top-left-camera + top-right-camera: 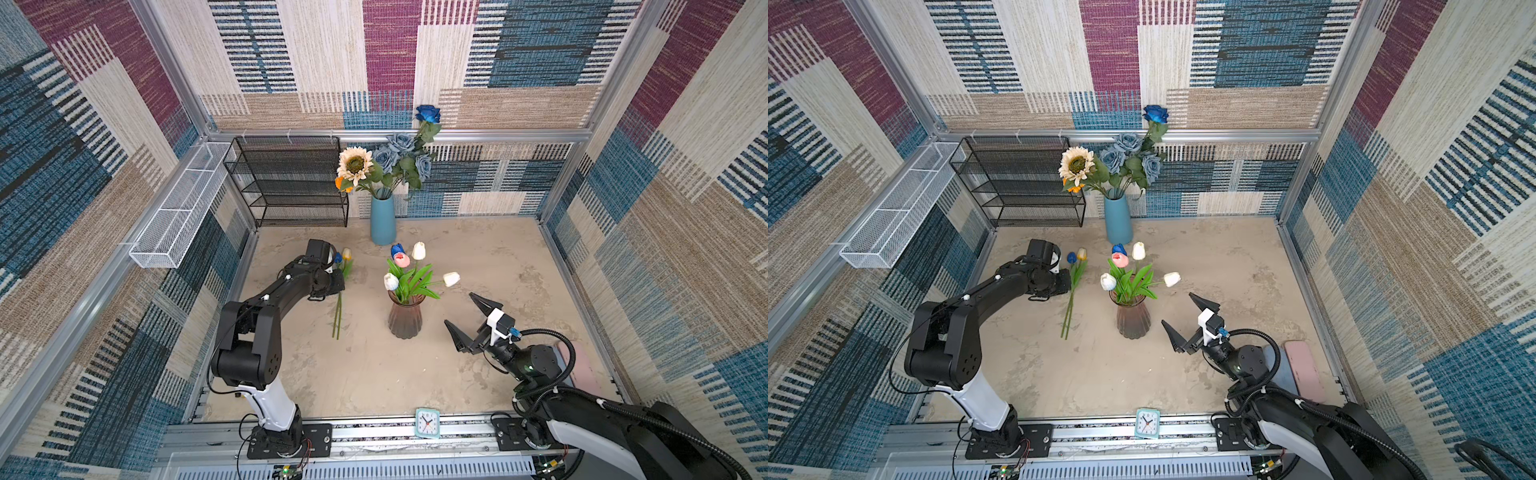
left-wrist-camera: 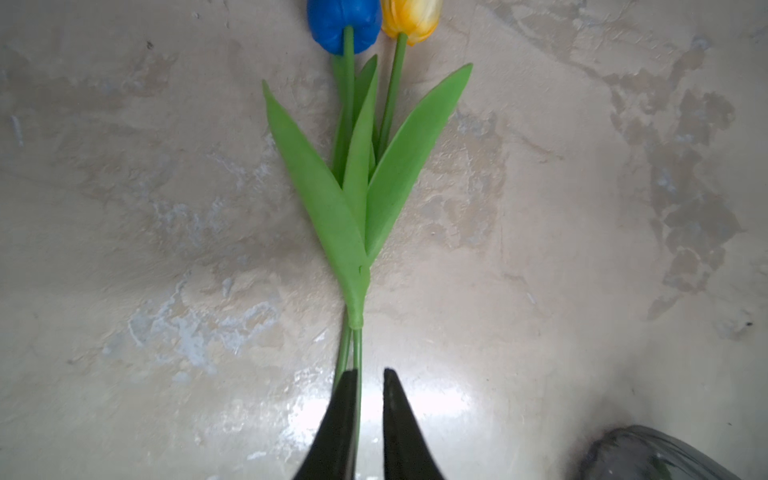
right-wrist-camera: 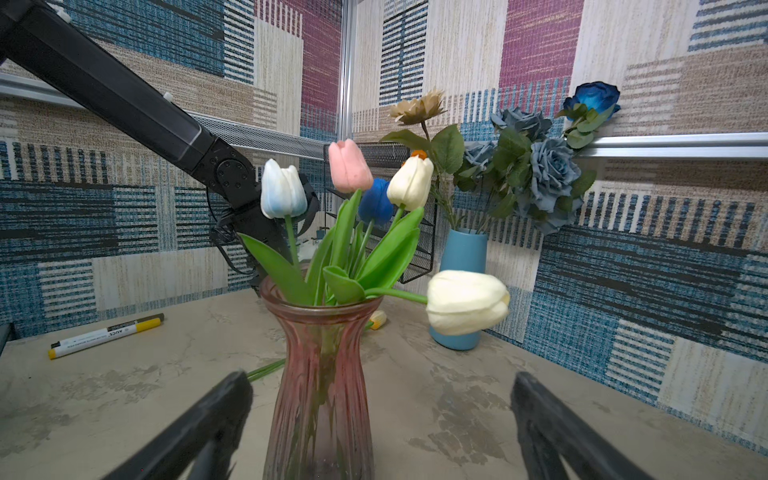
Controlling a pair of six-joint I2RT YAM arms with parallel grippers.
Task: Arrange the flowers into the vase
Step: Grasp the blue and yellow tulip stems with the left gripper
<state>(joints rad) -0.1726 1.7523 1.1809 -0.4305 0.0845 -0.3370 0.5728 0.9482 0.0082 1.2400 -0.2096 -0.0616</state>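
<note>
Two loose flowers, a blue tulip (image 2: 344,25) and a yellow tulip (image 2: 411,18), lie flat on the mottled table (image 2: 582,208) straight ahead of the left claw (image 2: 370,372). Their blooms are farthest from its tips and their stems (image 2: 351,345) run back beneath it. The left arm (image 1: 266,307) bends forward and points this claw down at the table. Its black fingers stand a narrow gap apart, one stem lying along a finger's inner edge, nothing clamped.

The right claw (image 1: 459,308) hovers well above the table, spread wide and empty, facing the pink glass vase (image 1: 405,322) just in front of it. Five tulips (image 1: 409,274) stand in that vase, and one white bloom (image 3: 467,301) droops sideways over the rim. Farther beyond, a blue vase (image 1: 382,220) holds a sunflower (image 1: 354,165) and roses (image 1: 401,156) beside a black wire shelf (image 1: 291,183). A marker (image 3: 104,334) lies on the table, and a small clock (image 1: 427,423) stands behind both claws.
</note>
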